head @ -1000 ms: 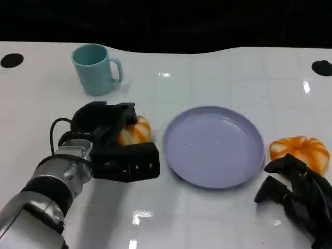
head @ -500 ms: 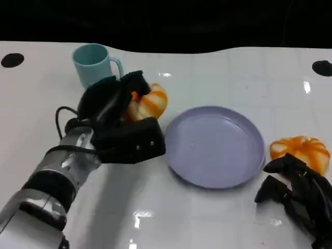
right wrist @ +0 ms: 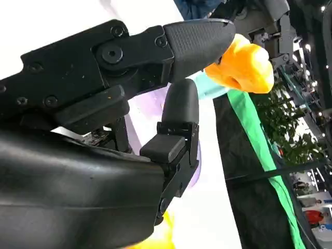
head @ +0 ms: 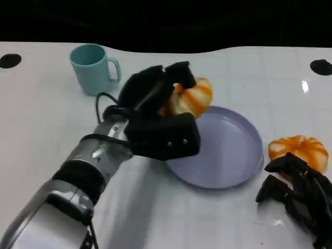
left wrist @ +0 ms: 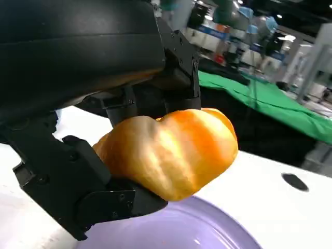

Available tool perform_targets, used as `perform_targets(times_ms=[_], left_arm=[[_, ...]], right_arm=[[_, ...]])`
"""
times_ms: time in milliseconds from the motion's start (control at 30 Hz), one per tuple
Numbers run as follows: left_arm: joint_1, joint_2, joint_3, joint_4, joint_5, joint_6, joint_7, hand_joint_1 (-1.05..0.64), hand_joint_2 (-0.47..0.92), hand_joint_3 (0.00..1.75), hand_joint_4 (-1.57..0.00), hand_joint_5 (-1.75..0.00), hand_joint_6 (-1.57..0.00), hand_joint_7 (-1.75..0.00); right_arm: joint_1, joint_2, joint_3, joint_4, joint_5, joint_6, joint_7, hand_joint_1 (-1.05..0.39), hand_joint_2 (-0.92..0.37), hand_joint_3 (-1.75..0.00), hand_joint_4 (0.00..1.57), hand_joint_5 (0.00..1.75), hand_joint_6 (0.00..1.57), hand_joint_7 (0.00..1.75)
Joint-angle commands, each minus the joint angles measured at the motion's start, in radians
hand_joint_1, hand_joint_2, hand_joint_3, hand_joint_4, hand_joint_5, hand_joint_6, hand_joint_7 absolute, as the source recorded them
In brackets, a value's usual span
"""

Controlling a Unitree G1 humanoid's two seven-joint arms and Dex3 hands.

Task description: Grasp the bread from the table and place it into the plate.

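Observation:
My left hand (head: 155,119) grips an orange-and-cream bread roll (head: 192,96) and holds it in the air over the far left rim of the lilac plate (head: 233,150). The left wrist view shows the roll (left wrist: 171,150) clamped between black fingers (left wrist: 78,187), with the plate (left wrist: 171,231) just below it. My right hand (head: 298,194) rests low at the near right of the plate, fingers apart and holding nothing. A second roll (head: 298,150) lies on the table right beside it. In the right wrist view the held roll (right wrist: 244,65) appears beyond my right hand's fingers (right wrist: 181,109).
A teal mug (head: 93,67) stands at the back left, behind my left arm. Two dark round holes (head: 10,60) (head: 321,66) mark the white table near its far edge; beyond it is black.
My left hand has lifted the roll off the table and carried it right, from beside the plate's left to above the plate's rim. The right hand and second roll have stayed put.

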Motion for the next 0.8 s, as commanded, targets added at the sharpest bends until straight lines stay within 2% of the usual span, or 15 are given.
perform_targets(times_ms=[33, 167, 300, 567, 600, 633, 667, 733, 800], left_arm=[[-0.048, -0.042, -0.040, 0.007, 0.026, -0.012, -0.020, -0.19, 0.49, 1.26, -0.95, -1.75, -0.75, -1.75], [-0.054, -0.050, -0.045, 0.015, 0.031, -0.010, -0.022, -0.21, 0.50, 1.26, -0.96, -1.75, -0.75, -1.75], [-0.085, -0.095, -0.080, 0.065, 0.058, 0.008, -0.038, -0.23, 0.49, 1.28, -0.99, -1.75, -0.75, -1.75], [-0.099, -0.106, -0.109, 0.092, 0.081, 0.040, -0.060, -0.23, 0.48, 1.25, -0.97, -1.75, -0.74, -1.75], [-0.104, -0.103, -0.115, 0.092, 0.084, 0.050, -0.084, -0.24, 0.48, 1.21, -0.95, -1.75, -0.74, -1.66], [-0.108, -0.101, -0.118, 0.091, 0.085, 0.057, -0.101, -0.24, 0.52, 1.07, -0.91, -1.75, -0.77, -1.39], [-0.110, -0.099, -0.121, 0.089, 0.086, 0.063, -0.114, -0.25, 0.54, 0.98, -0.89, -1.75, -0.80, -1.24], [-0.112, -0.097, -0.122, 0.085, 0.083, 0.071, -0.134, -0.25, 0.57, 0.89, -0.87, -1.75, -0.83, -1.07], [-0.116, -0.090, -0.130, 0.080, 0.090, 0.081, -0.162, -0.25, 0.59, 0.87, -0.86, -1.75, -0.84, -1.02]], right_arm=[[0.020, -0.009, -0.005, 0.013, -0.008, -0.002, -0.013, -0.54, -0.92, -0.24, 0.63, 1.62, 0.58, 1.30], [0.022, -0.008, -0.005, 0.011, -0.007, -0.001, -0.014, -0.54, -0.92, -0.24, 0.64, 1.61, 0.58, 1.30], [0.029, -0.011, 0.009, 0.001, -0.026, -0.013, -0.020, -0.53, -0.92, -0.28, 0.62, 1.59, 0.56, 1.30], [0.033, -0.006, 0.005, -0.006, -0.023, -0.012, -0.019, -0.51, -0.92, -0.29, 0.62, 1.57, 0.57, 1.27], [0.032, -0.006, 0.004, -0.005, -0.020, -0.008, -0.015, -0.51, -0.92, -0.29, 0.63, 1.57, 0.57, 1.27], [0.032, -0.006, 0.003, -0.005, -0.017, -0.005, -0.013, -0.52, -0.92, -0.28, 0.63, 1.57, 0.57, 1.27], [0.032, -0.006, 0.002, -0.005, -0.016, -0.003, -0.011, -0.52, -0.92, -0.28, 0.63, 1.57, 0.57, 1.26], [0.032, -0.006, 0.001, -0.005, -0.017, -0.002, -0.013, -0.52, -0.92, -0.27, 0.62, 1.56, 0.57, 1.25], [0.032, -0.004, -0.001, -0.005, -0.011, 0.003, -0.009, -0.52, -0.92, -0.27, 0.62, 1.56, 0.57, 1.25]])
